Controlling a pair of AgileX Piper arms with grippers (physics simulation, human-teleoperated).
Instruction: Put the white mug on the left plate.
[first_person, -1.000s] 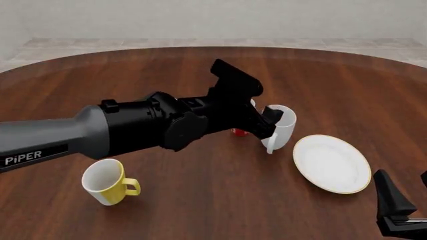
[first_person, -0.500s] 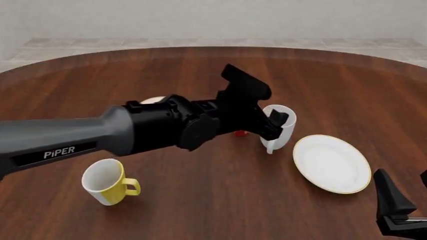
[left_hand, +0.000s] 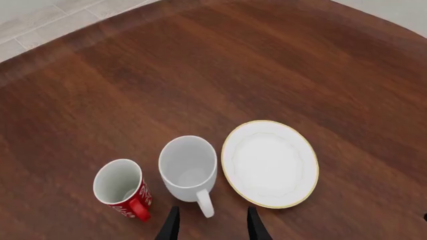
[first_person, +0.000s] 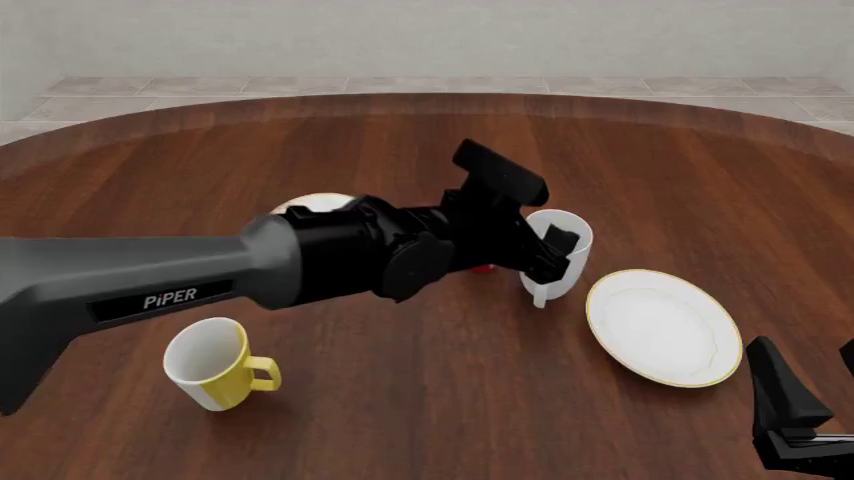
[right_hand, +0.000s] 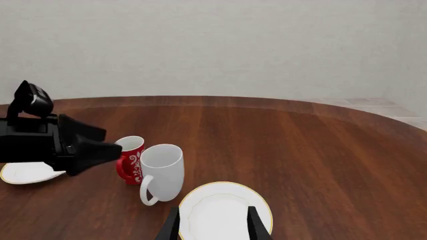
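Reading "PiPER" in white letters on the grey sleeve of the left arm (first_person: 174, 285), which crosses the table (first_person: 400, 400) from the near left toward centre.

White mug (first_person: 562, 255): upright on the wood at centre right, handle toward the camera side. Seen from the left wrist, the handle points back between the left gripper (left_hand: 211, 226) fingers, which are spread apart and hold nothing; the tips sit short of the handle, not touching it.

Red cup (left_hand: 122, 189): upright, white scroll pattern on its side, no legible words. It stands just beside the mug, on the mug's 9 o'clock in the front view, nearly hidden there by the black wrist housing.

Left plate (first_person: 311, 204): white, only a sliver visible in the front view at the mug's 9 o'clock, beyond the arm, which covers most of it; its edge also shows at the frame edge in the right wrist view.

Right plate (first_person: 663, 326): white with gold rim, at the mug's 4 o'clock, near but apart.

Yellow mug (first_person: 214, 362): white inside, at 7 o'clock, well apart, handle to the right.

Right gripper (right_hand: 213, 225): fingers parted, empty, low at the near right edge, just off the right plate's near right rim.
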